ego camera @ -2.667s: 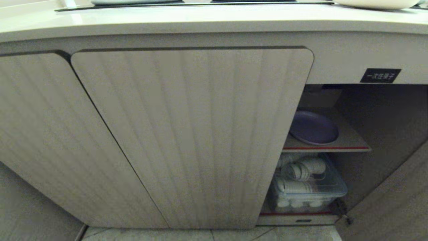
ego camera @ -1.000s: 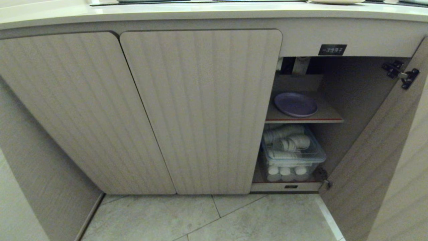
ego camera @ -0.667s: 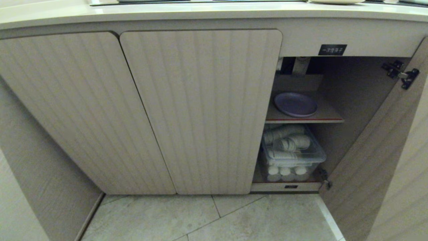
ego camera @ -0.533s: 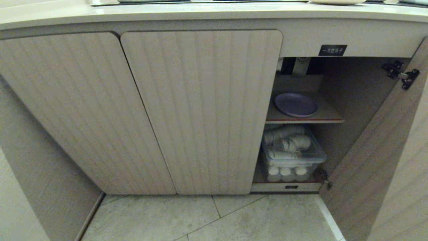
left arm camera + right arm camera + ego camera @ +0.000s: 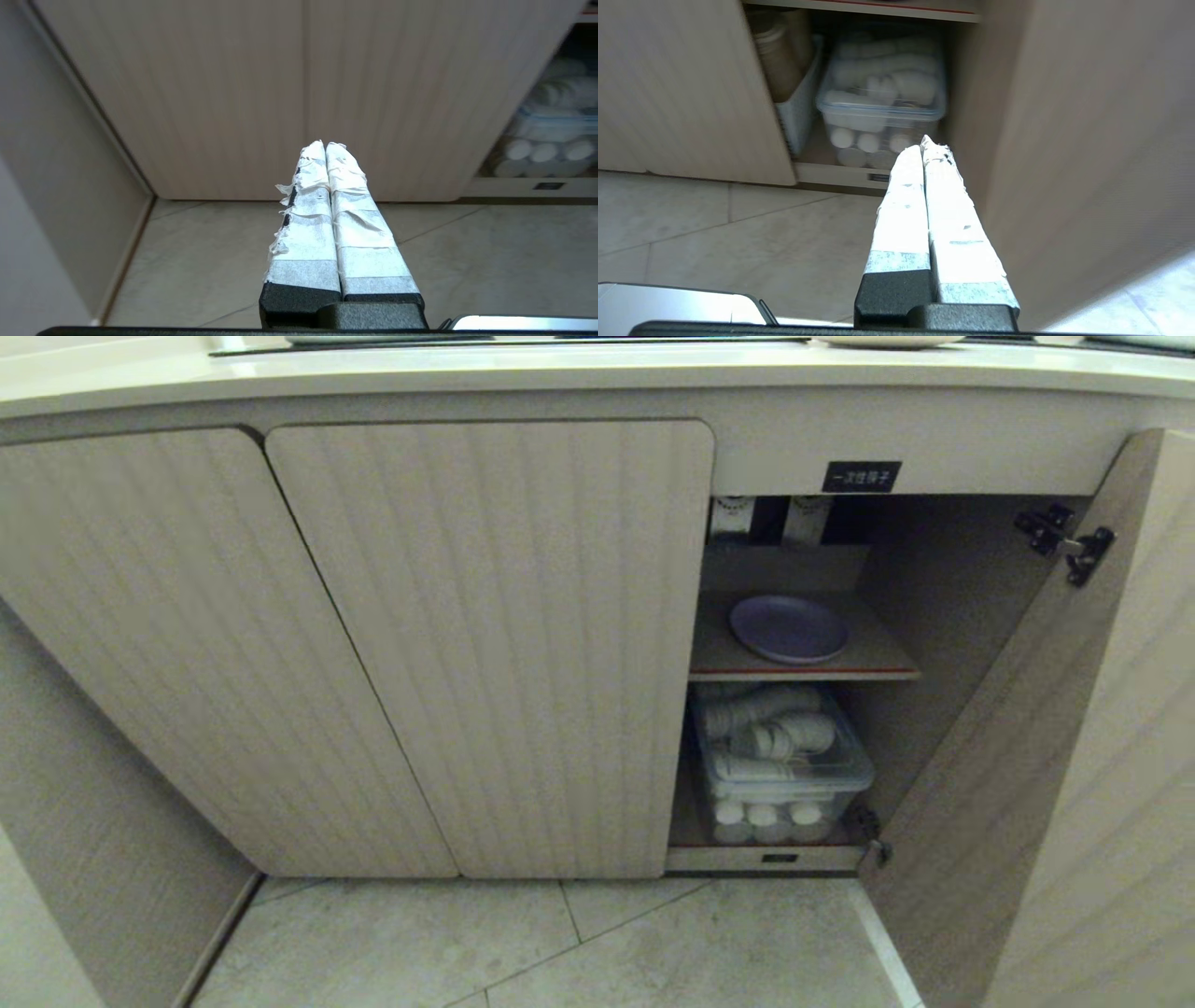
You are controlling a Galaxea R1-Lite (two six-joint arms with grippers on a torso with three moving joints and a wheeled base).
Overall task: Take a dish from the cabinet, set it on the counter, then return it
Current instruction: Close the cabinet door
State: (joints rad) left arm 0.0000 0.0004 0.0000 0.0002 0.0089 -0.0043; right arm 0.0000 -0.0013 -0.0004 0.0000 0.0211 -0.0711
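Lavender dish [image 5: 790, 628] lay on the cabinet [image 5: 485, 644] shelf right of frame centre, both left gripper [image 5: 325, 145] and right gripper [image 5: 924, 141] pinched empty, so reaching in risked clipping the open door [image 5: 1046, 756].

Both the left gripper [image 5: 325, 145] and right gripper [image 5: 926, 142] have black bases beneath long fingers wrapped in frayed white tape.

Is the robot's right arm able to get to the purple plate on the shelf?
Probably yes. The cabinet door stands wide open and nothing sits in front of the purple plate. The right tool is shut, low before the clear bin, so it must rise first.
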